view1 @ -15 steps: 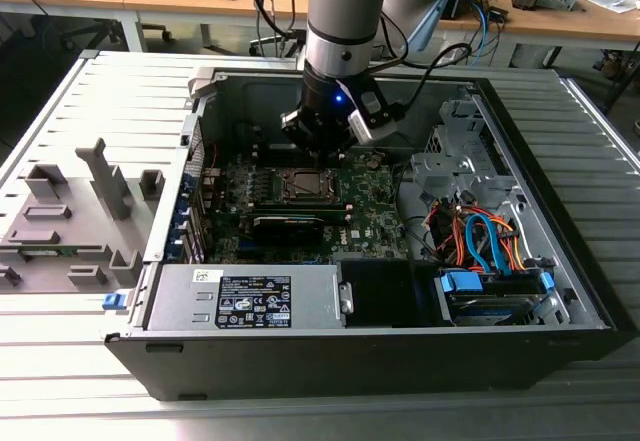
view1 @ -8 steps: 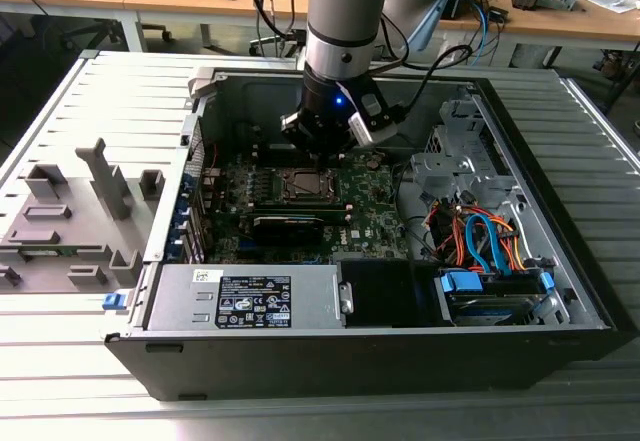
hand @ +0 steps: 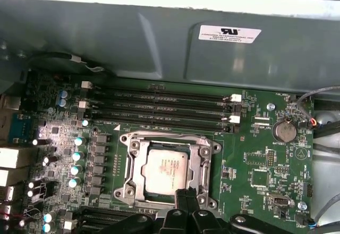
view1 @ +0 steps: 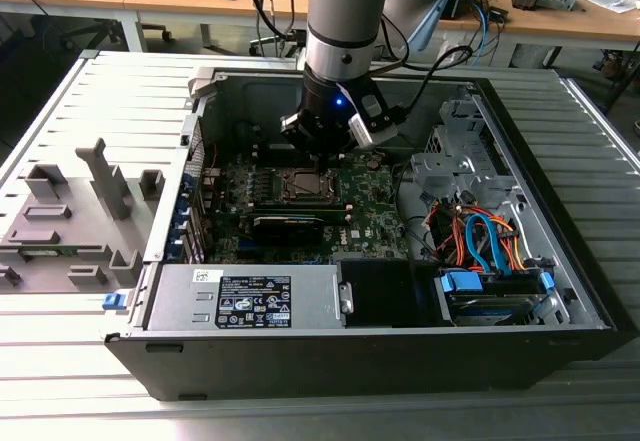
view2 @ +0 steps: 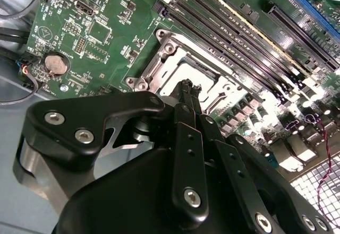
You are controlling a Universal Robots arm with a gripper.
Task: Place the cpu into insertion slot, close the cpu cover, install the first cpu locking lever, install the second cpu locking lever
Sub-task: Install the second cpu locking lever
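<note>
Tool point(hand: 186, 194) clenched, fingertips pressed together, nothing held, poised at edge of insertion slot point(hand: 169, 171). You see cpu point(hand: 166, 169) seated in slot, silvery face up. By your view cpu cover point(hand: 139, 183) looks down over chip; lever state unclear.

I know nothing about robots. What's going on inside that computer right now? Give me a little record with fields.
Setting: an open computer case lying on its side, motherboard exposed
Cpu: lying flat in the insertion slot, silvery face up
Cpu cover: appears down around the chip
Gripper: fingertips together, at the socket's edge, holding nothing
Nearby: four long memory slots beside the socket, a round coin battery
Locking levers: cannot tell
</note>
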